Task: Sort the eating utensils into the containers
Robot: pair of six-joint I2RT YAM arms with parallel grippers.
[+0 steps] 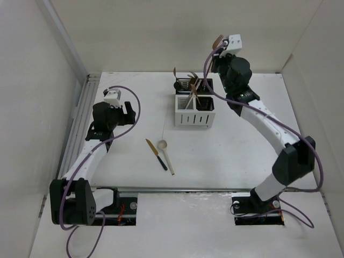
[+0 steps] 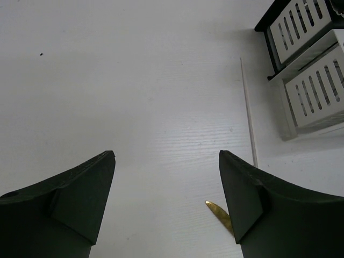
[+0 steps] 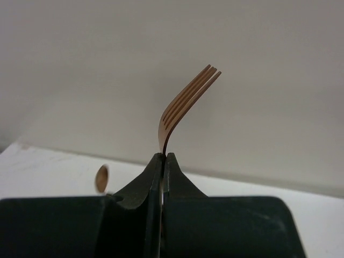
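Note:
The caddy stands at the table's middle back with several copper-brown and black utensils upright in its rear compartments. My right gripper is raised behind and right of the caddy, shut on a copper fork whose tines point up; the right wrist view shows the jaws pinched on its neck. My left gripper is open and empty over the table's left side. A gold-bladed knife and a pale-bowled spoon lie in front of the caddy. The knife tip peeks past my right finger.
A thin pale chopstick lies on the table between the caddy's slotted front and the knife; it also shows in the top view. A copper spoon bowl shows beside the right gripper. White walls enclose the table.

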